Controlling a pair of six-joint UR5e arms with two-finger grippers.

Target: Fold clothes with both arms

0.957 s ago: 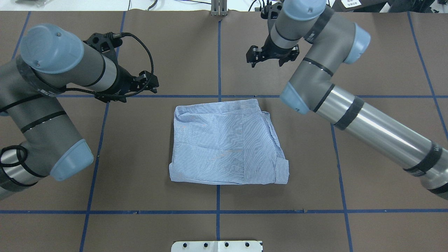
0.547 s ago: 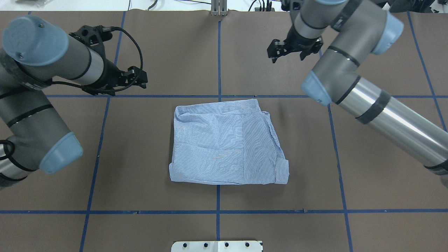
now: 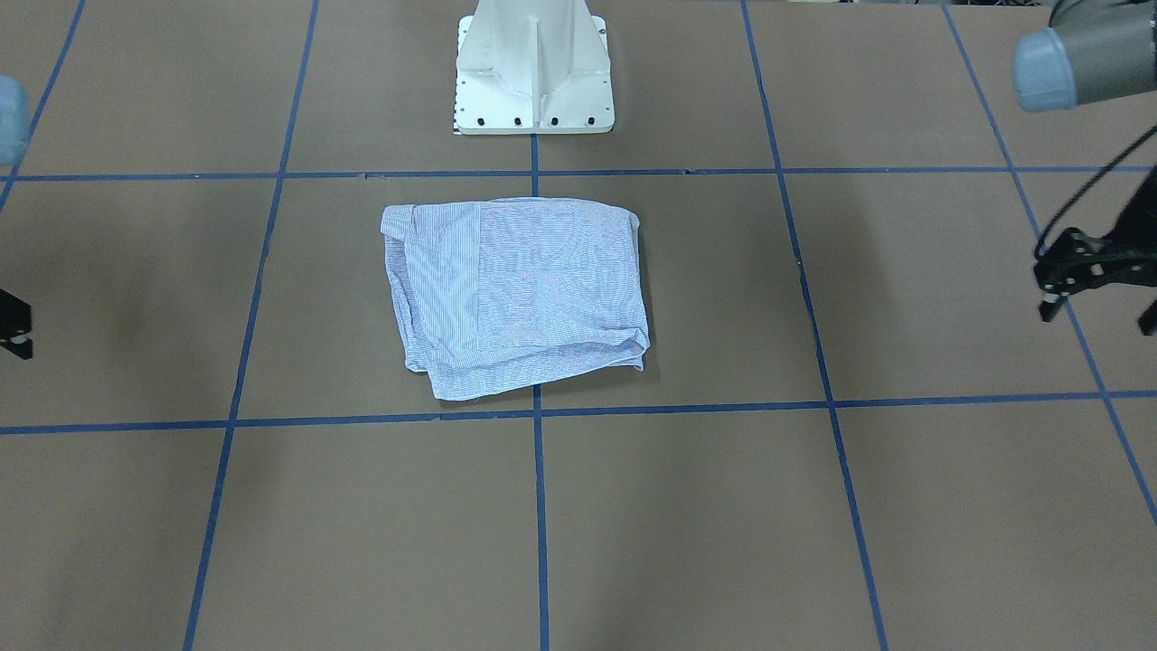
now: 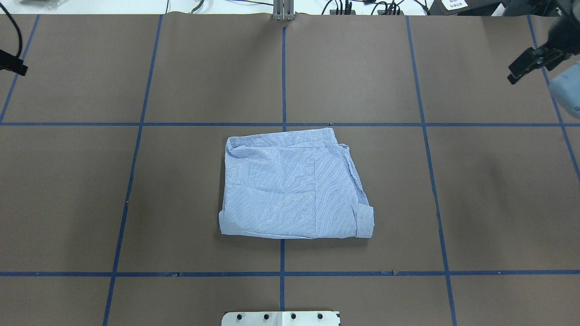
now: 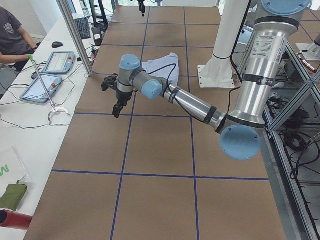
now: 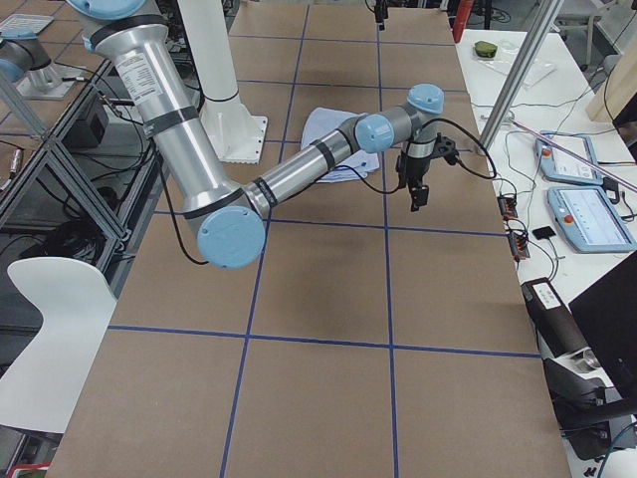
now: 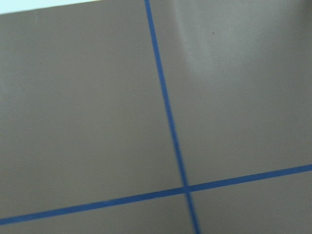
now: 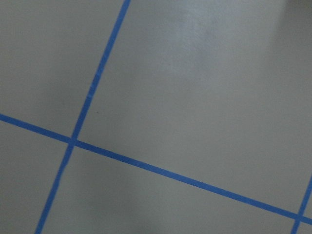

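Shirt (image 3: 524, 289), folded to a rough rectangle, lay flat mid-table (image 3: 813, 506) in the front-facing view. It sat just in front of the white pedestal base (image 3: 533, 63), across the centre tape line (image 3: 540, 506). Left gripper (image 3: 1097, 318) hung at the view's right edge, well apart from the shirt, fingers spread, nothing in them. Right gripper (image 3: 14, 330) only clipped the left edge with one black tip, so I couldn't tell its finger state.

Overhead: shirt sat centred in the tape grid, with a narrower folded panel along its right side. Right gripper was in the top right corner, blurred and partly cut off, finger state not readable. Left gripper showed only as a black sliver at the left edge.

Exterior left: left arm (image 5: 190, 102) reached high above the table, gripper pointing down over bare brown surface, fingers parted and empty. Shirt lay beyond the arm, near the pedestal. A person (image 5: 12, 35) sat at the side bench by two tablets (image 5: 57, 62).

Exterior right: right arm (image 6: 299, 169) held a similar pose, gripper pointing down over bare table, shirt beyond its forearm. Fingers were too small to judge.

Left wrist: brown surface with crossing blue tape lines, blurred.

Right wrist: grey-brown surface with a tape crossing.
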